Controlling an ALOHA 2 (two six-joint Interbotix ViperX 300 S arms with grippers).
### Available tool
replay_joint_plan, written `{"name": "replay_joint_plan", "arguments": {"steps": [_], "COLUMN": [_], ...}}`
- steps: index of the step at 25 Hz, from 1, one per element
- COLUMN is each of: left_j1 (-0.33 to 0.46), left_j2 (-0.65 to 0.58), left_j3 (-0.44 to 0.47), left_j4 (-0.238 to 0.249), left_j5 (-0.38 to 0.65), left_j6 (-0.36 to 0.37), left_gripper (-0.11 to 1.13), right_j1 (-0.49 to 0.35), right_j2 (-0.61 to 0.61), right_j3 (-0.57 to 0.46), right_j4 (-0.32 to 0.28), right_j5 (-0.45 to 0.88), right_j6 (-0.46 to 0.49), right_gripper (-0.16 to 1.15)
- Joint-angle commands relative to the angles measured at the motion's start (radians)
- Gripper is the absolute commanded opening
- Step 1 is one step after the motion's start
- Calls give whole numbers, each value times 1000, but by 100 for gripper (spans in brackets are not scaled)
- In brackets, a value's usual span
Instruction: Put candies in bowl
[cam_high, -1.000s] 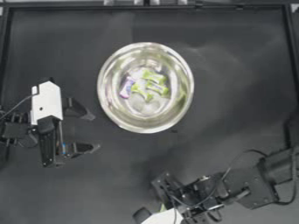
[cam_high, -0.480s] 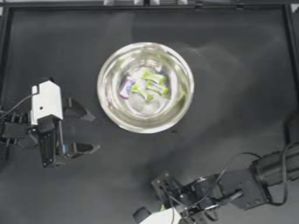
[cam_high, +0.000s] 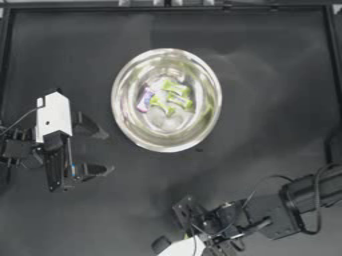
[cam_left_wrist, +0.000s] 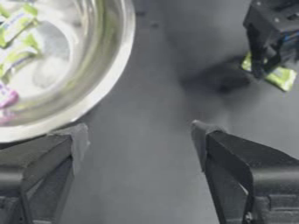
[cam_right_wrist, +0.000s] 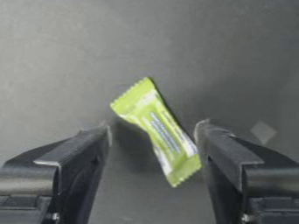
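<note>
The right gripper (cam_right_wrist: 152, 135) stood spread at the table's (cam_high: 280, 75) near edge, a yellow-green candy (cam_right_wrist: 159, 131) between its jaws; blue print on the wrapper was too small to read. The left gripper (cam_left_wrist: 137, 135) waited spread just beside the bowl (cam_high: 123, 120), which held the other candies (cam_high: 165, 99).

faint bluish print on the yellow-green candy (cam_right_wrist: 159, 131) wrapper, illegible; no other text

Both end effectors (cam_high: 93, 150) (cam_high: 175, 227) agape
</note>
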Motion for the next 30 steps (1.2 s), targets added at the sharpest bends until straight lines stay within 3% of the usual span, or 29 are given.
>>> {"name": "replay_joint_plan", "arguments": {"steps": [1,8,14,17,22,30], "left_j1": [0,0,2,2,0,0], "left_j2": [-5,-3,-3,-3,-3,-3], "left_j3": [-11,-12,-12,-11,-11,-8], "left_j4": [-5,-9,-9,-8,-9,-8], "left_j5": [-6,-6,-6,-6,-6,-6], "left_j6": [-2,-2,-2,-2,-2,-2], "left_gripper": [101,101,101,101,101,101], "right_j1": [-8,-11,-11,-12,-12,-12], "right_j2": [-21,-9,2,8,8,3], "right_j3": [-6,-9,-14,-17,-21,-51], "right_j4": [-15,-25,32,48,51,72], "right_j5": [-3,0,8,14,31,77], "right_j6": [-2,-23,-75,-89,-89,-84], "right_gripper": [91,91,89,77,40,40]}}
